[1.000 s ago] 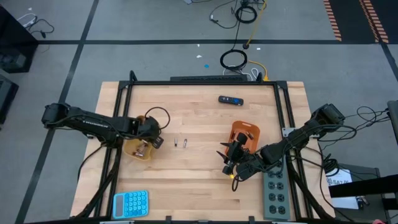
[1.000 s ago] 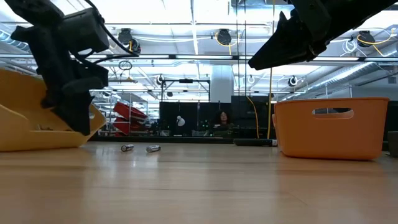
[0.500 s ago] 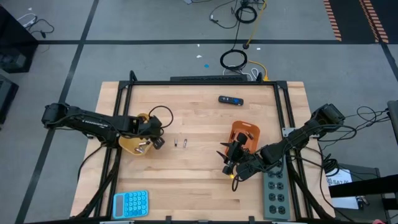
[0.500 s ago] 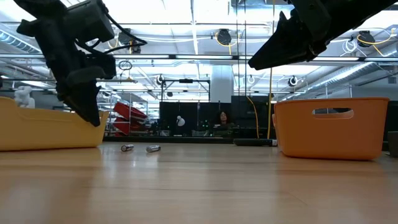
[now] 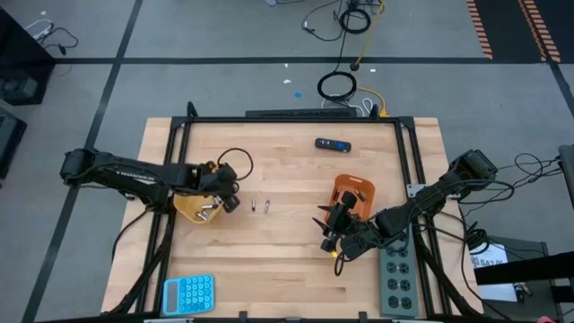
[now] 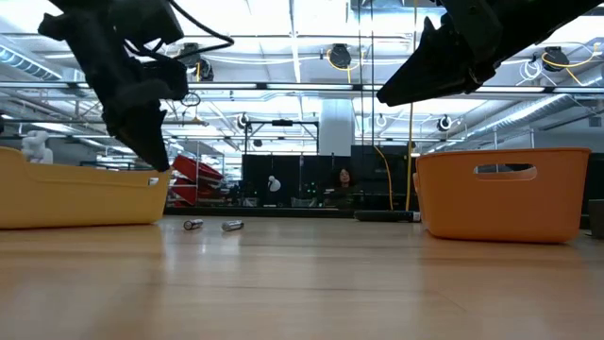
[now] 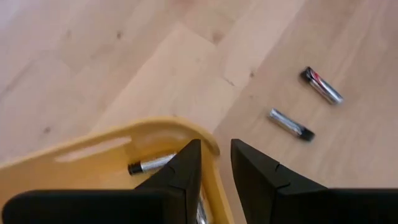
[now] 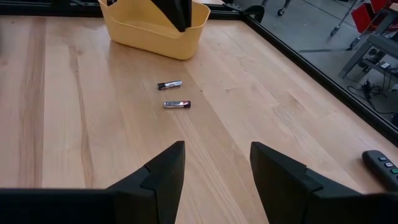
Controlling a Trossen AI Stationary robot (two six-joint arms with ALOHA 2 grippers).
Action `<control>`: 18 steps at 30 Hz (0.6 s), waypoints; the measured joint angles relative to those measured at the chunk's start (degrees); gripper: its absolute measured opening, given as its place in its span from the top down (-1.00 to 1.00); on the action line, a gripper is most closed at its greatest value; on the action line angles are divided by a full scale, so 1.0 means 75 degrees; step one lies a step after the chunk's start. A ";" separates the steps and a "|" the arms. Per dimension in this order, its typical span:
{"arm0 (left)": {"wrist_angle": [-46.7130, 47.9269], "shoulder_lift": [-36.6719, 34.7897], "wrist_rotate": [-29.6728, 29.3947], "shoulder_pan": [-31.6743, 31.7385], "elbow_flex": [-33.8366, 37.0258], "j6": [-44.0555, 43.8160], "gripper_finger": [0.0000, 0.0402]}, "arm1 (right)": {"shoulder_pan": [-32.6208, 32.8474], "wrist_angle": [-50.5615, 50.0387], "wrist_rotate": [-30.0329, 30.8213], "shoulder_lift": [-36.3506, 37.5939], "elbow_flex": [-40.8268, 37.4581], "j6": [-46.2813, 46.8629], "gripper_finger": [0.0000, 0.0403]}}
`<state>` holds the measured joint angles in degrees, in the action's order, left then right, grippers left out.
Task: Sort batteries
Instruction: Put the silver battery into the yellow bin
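Observation:
Two batteries lie side by side on the wooden table between the trays; they also show in the left wrist view. The yellow tray sits flat on the left with a battery inside. My left gripper is open over the tray's right rim, one finger on each side of the wall. The orange tray stands on the right. My right gripper hangs open near that tray's near-left side, off the table. My left gripper straddles the yellow tray's right rim from above, one finger inside the tray and one outside. I cannot tell whether either finger touches the wall. The tray rests level on the table.
A black-and-blue remote lies near the far edge. A blue calculator sits at the near-left corner and a grey power strip along the right edge. A person stands in the room behind. Bare wood stretches between the trays.
My left gripper has risen from low beside the yellow tray up to its rim. The tray, tipped a second ago, has come down and now sits level on the table. The two loose batteries have stayed where they were.

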<state>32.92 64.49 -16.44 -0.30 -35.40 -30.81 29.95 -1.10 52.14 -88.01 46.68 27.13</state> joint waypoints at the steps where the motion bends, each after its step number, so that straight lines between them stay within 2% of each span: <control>1: 0.0140 0.0000 0.0153 0.0030 -0.0057 -0.0032 0.52 | 0.0000 0.0002 0.0000 0.0002 0.0000 0.0017 0.14; 6: 0.0723 0.0000 0.0456 -0.0061 -0.0471 -0.0310 0.52 | 0.0000 -0.0004 0.0000 0.0000 0.0000 0.0030 0.14; 11: 0.0630 0.0035 0.1125 -0.0468 -0.1001 -0.0364 0.52 | 0.0006 -0.0106 0.0000 0.0001 0.0003 0.0097 0.14; 18: -0.0105 0.1171 0.1429 -0.1045 -0.1122 -0.0102 0.52 | -0.0105 -0.0036 -0.0215 0.0006 0.0003 0.0097 0.14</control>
<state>32.13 73.27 -5.73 -8.13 -43.81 -31.58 29.17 -1.37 50.52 -87.96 46.70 27.86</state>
